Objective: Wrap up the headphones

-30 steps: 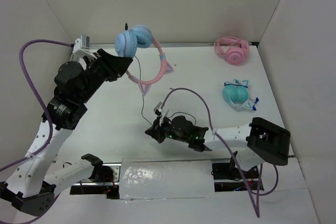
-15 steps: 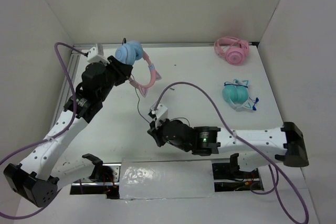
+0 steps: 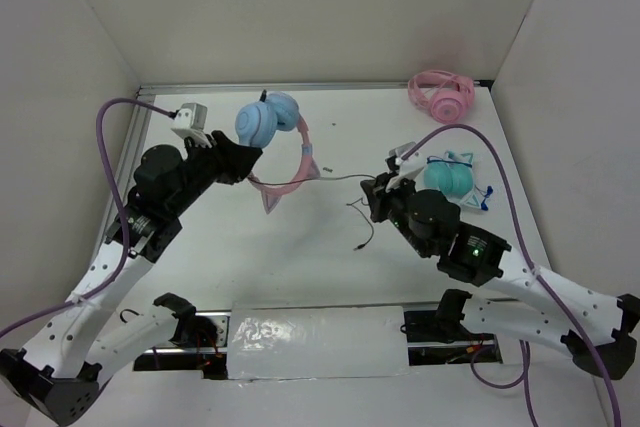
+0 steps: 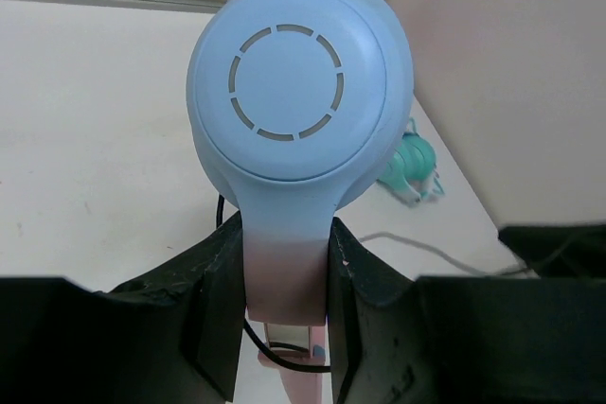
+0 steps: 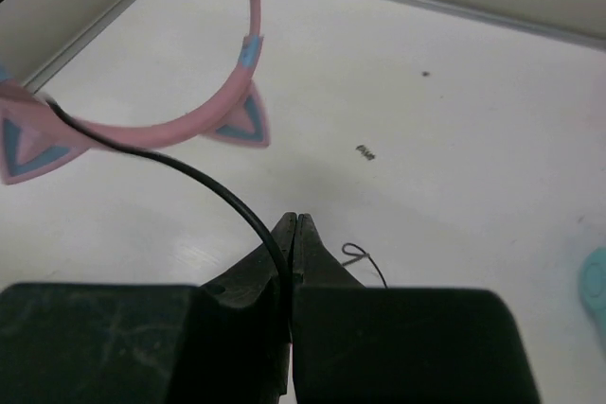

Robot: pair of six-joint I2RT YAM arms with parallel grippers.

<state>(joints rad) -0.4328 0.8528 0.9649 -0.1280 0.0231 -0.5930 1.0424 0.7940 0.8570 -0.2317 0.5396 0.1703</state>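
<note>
The headphones hang above the table at the back left, their light blue ear cups on top and the pink cat-ear headband drooping below. My left gripper is shut on the headband arm just under one ear cup, with the pads pressed on both sides of it. The thin black cable runs right from the headband to my right gripper. That gripper is shut on the cable, which enters its jaws from the left. The cable's loose end lies on the table.
All-pink headphones lie in the back right corner. Teal headphones lie just right of my right gripper and show in the left wrist view. White walls close in the table on the left, back and right.
My right arm has swung from the front middle to the right, drawing the cable out to the right. My left arm has turned the headphones, and the ear cups now sit farther right.
</note>
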